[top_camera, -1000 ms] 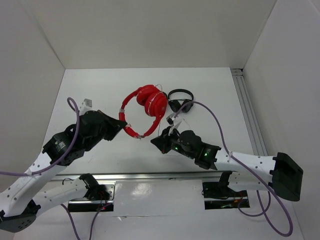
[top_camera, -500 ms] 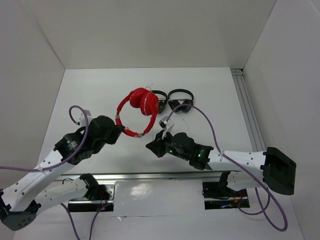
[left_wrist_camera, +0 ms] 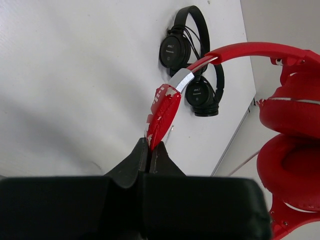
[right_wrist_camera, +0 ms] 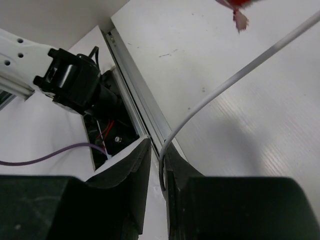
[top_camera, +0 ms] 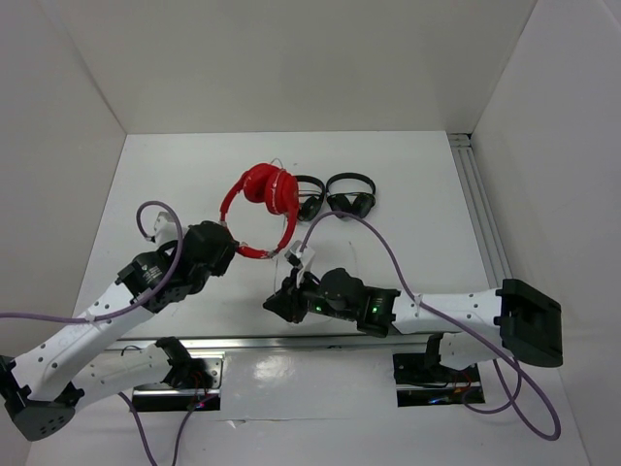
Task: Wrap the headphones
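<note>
The red headphones (top_camera: 264, 187) hang over the table's middle, cups folded together at the far end. My left gripper (top_camera: 231, 249) is shut on the frayed red padding of the headband (left_wrist_camera: 164, 111). The cups (left_wrist_camera: 290, 145) fill the right side of the left wrist view. The thin white cable (right_wrist_camera: 235, 77) runs down from the upper right and passes between the fingers of my right gripper (right_wrist_camera: 156, 145), lying against the right finger with a gap on the other side. That right gripper (top_camera: 275, 303) sits low near the front edge, a little open.
Two small black headphones (top_camera: 310, 199) (top_camera: 351, 194) lie on the table just right of the red ones. An aluminium rail (top_camera: 320, 341) runs along the near edge and another (top_camera: 482, 218) along the right side. White walls enclose the table.
My left gripper has carried the red headphones left and lower, uncovering the second black pair. My right gripper has moved left and toward the near edge along the cable.
</note>
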`<state>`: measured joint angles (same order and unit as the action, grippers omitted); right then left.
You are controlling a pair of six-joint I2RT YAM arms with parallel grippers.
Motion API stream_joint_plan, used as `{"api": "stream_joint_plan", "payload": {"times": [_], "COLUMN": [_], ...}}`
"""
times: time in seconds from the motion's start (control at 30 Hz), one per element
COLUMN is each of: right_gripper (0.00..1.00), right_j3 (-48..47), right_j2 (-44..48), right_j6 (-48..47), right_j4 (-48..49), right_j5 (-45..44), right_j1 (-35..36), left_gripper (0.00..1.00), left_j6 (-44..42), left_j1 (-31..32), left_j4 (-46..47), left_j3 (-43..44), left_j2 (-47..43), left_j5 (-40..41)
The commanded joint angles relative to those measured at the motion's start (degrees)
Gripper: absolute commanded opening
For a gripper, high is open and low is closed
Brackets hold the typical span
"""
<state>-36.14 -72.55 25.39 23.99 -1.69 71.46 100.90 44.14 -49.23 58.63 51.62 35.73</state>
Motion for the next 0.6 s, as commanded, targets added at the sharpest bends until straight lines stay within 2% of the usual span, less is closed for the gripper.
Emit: {"api": "stream_joint_plan", "payload": {"times": [0.0,0.13,0.3,0.53,0.57], "right_gripper": [0.24,0.23,0.22,0.22,0.19], "right_j3": [-2.09,-1.04,2.82,1.69,1.69], "right_j2": [0.22,1.36,3.65,4.18,4.18], "right_j6": [-1.91,-1.92,-1.39,-1.39,-1.39], "right_j4": [5.19,6.42,12.47,11.79,11.26], "right_j5": [1.77,2.31,5.46,9.16,9.16], "right_j1": [0.96,0.96,0.96,1.57,1.58], "left_gripper": [0.00,0.00,0.00,0.00,0.00], "left_j6": [2.37,1.06,1.05,1.05,1.05], "left_j1": [-0.02,-0.02,-0.02,-0.02,-0.02], "left_j4": [5.90,6.52,5.99,3.45,2.31], "left_j3": [2.80,2.19,1.66,1.66,1.66], "left_j2": [-0.55,-0.55,-1.08,1.46,1.47], "left_j5": [2.95,4.17,6.02,9.27,10.06]}}
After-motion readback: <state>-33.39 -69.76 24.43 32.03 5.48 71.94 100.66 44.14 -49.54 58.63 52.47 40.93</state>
